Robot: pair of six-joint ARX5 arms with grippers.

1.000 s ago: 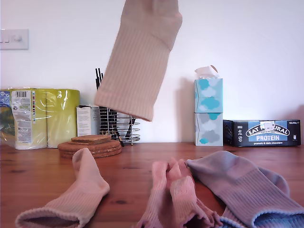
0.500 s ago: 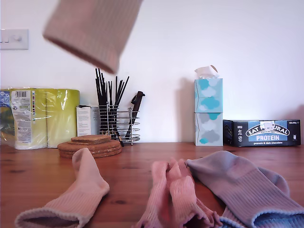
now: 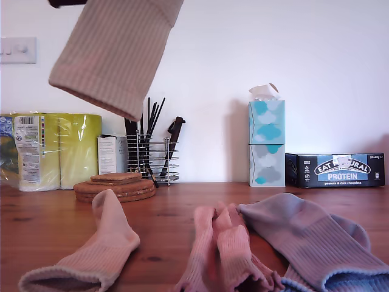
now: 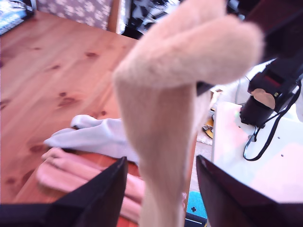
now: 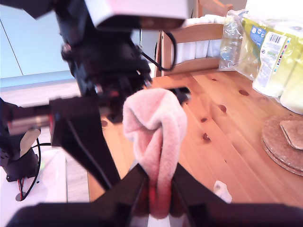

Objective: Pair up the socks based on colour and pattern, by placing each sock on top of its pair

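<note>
A pale beige sock (image 3: 112, 55) hangs in the air at the exterior view's upper left, cuff down. My second gripper (image 5: 158, 179) is shut on its bunched toe end (image 5: 154, 123). My first gripper (image 4: 161, 163) faces it, its fingers (image 4: 106, 194) pressed against the sides of the same sock (image 4: 161, 118). A dark piece of an arm (image 3: 67, 2) shows above the sock. On the table lie another beige sock (image 3: 91, 255), the pink socks (image 3: 225, 249) stacked in the middle, and the blue-lavender socks (image 3: 310, 237) at the exterior view's right.
Along the back wall stand wrapped paper rolls (image 3: 58, 149), round cork coasters (image 3: 115, 185), a wire rack of utensils (image 3: 149, 161), two stacked tissue boxes (image 3: 266, 143) and a dark snack-bar box (image 3: 335, 170). Bare wooden table (image 3: 164, 219) lies between the socks.
The held beige sock has swung from the top centre to the exterior view's upper left, uncovering the utensil rack. The socks on the table have not moved.
</note>
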